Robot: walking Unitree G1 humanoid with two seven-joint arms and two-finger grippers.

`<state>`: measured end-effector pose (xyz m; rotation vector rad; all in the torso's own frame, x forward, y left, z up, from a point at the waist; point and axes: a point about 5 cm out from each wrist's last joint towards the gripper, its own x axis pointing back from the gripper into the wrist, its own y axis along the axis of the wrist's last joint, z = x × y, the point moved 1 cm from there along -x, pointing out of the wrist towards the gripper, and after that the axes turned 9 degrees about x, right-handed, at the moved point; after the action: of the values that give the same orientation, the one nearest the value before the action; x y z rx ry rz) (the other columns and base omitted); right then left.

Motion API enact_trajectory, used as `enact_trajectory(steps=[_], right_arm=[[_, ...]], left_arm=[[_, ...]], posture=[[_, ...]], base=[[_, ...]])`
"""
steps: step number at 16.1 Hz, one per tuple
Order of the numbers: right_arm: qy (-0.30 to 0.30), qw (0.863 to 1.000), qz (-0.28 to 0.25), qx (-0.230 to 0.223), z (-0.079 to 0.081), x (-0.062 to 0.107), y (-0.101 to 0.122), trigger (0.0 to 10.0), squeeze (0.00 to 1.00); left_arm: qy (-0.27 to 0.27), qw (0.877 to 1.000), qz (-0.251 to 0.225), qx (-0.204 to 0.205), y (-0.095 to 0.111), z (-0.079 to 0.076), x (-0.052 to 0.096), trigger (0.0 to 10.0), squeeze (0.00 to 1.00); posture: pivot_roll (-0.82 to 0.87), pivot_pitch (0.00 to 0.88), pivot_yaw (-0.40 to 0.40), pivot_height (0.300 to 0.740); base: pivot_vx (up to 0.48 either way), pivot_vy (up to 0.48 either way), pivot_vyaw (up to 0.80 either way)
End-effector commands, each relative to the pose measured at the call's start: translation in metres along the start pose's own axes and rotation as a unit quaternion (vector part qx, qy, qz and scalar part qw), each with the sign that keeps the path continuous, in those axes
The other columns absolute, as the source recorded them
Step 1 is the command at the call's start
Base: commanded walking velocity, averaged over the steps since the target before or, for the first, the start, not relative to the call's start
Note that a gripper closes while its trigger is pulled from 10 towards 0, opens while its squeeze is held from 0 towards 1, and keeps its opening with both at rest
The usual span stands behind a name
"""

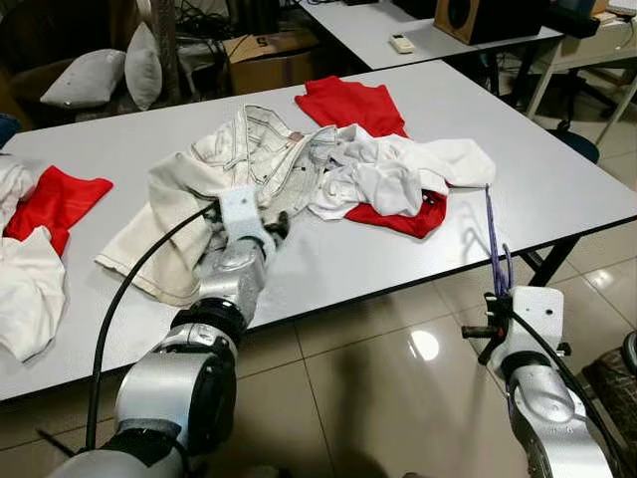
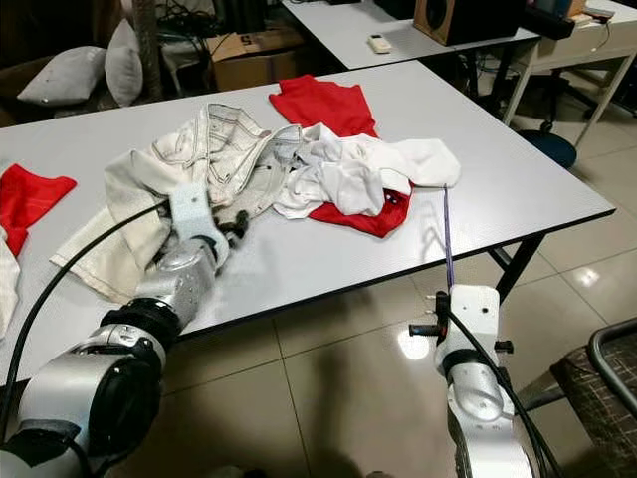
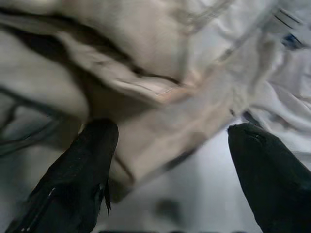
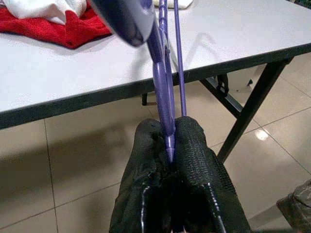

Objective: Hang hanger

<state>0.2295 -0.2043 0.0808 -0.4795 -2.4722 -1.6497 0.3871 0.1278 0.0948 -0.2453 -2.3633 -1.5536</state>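
A purple hanger (image 1: 493, 234) stands upright off the front right edge of the grey table (image 1: 537, 169). My right gripper (image 4: 170, 131) is shut on the hanger's lower end, above the tabletop level. The hanger (image 4: 163, 73) reaches past the table edge. My left gripper (image 3: 172, 128) is open over the table, at the near edge of a cream denim garment (image 1: 239, 159). Its fingers (image 3: 87, 165) straddle a fold of that cloth. A white garment (image 1: 398, 169) and red cloth (image 1: 408, 219) lie heaped next to the denim.
A red shirt (image 1: 348, 105) lies behind the pile. More red (image 1: 55, 204) and white (image 1: 25, 289) clothes sit at the table's left end. A table leg (image 1: 547, 264) stands near my right arm. Behind are a second table (image 1: 398, 25), a cardboard box (image 1: 269, 60) and cushions (image 1: 85, 78).
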Motion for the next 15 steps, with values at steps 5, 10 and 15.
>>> enact_trajectory(steps=[5,10,15], right_arm=[[-0.001,1.000,0.001,0.005,-0.001,0.006,0.000,10.0,0.00],[0.019,1.000,0.002,0.017,0.007,0.012,0.001,10.0,0.00],[0.029,0.999,0.013,0.026,0.009,0.025,-0.003,10.0,0.00]], left_arm=[[-0.023,0.997,-0.025,0.068,0.011,-0.011,-0.002,10.0,0.00],[0.021,0.998,-0.020,0.056,0.008,-0.004,-0.002,10.0,0.00],[0.032,0.990,-0.070,0.120,0.032,-0.001,-0.003,10.0,0.00]], posture=[[-0.21,0.027,0.106,0.740],[-0.22,0.087,0.115,0.740],[-0.24,0.161,0.112,0.740]], base=[[0.000,0.000,0.00],[0.000,0.000,0.00],[0.000,0.000,0.00]])
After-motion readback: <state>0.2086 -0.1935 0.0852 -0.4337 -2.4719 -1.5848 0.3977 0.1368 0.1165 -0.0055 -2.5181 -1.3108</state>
